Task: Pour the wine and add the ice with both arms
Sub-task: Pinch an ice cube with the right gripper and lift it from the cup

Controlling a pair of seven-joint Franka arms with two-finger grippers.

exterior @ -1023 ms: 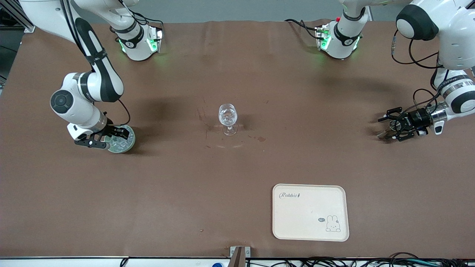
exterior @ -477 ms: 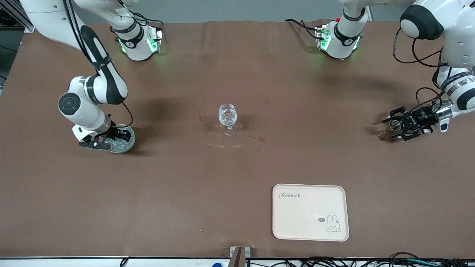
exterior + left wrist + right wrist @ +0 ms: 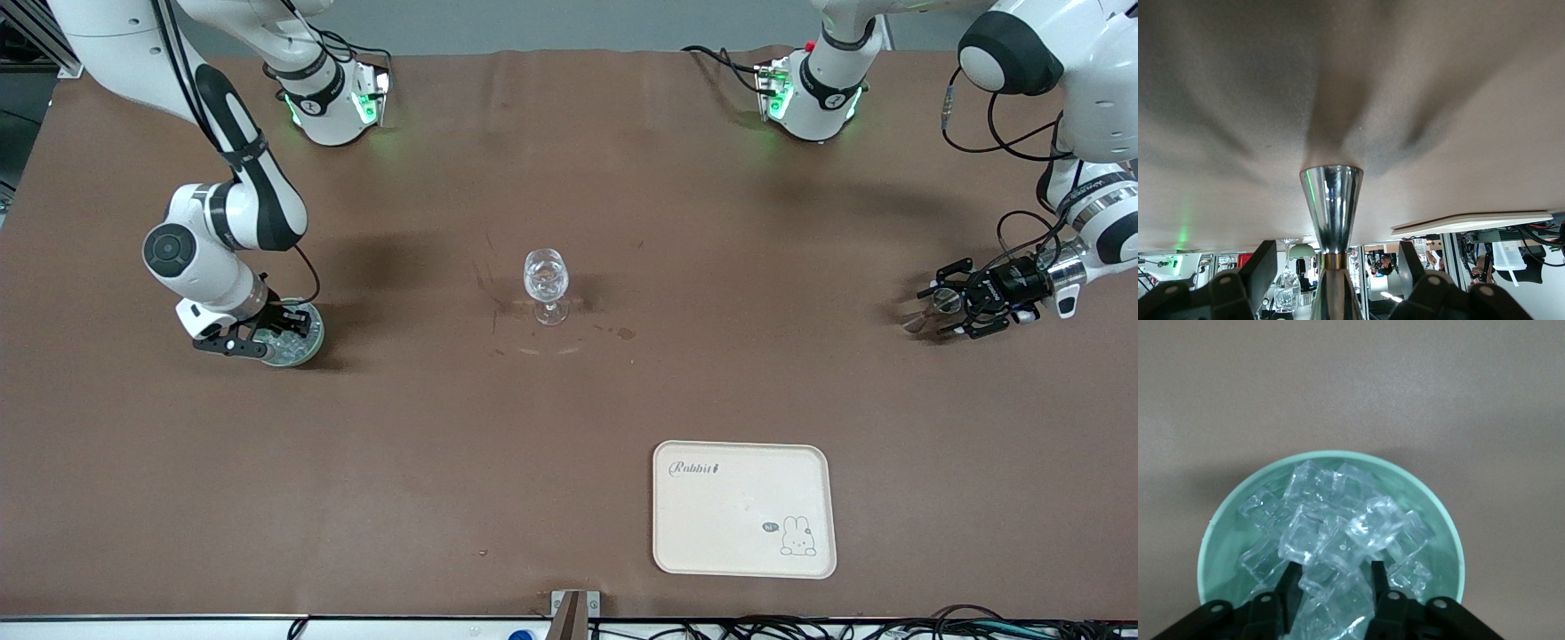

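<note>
Right gripper (image 3: 1333, 577) sat in mint bowl (image 3: 1218, 533), fingers closing around ice (image 3: 1338, 540); left gripper (image 3: 1331, 267) straddled metal jigger (image 3: 1331, 200), jaws spread, not gripping

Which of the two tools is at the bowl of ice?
The right tool: its fingers dip among the ice cubes in the green bowl. The left tool straddles a shiny metal cup.
</note>
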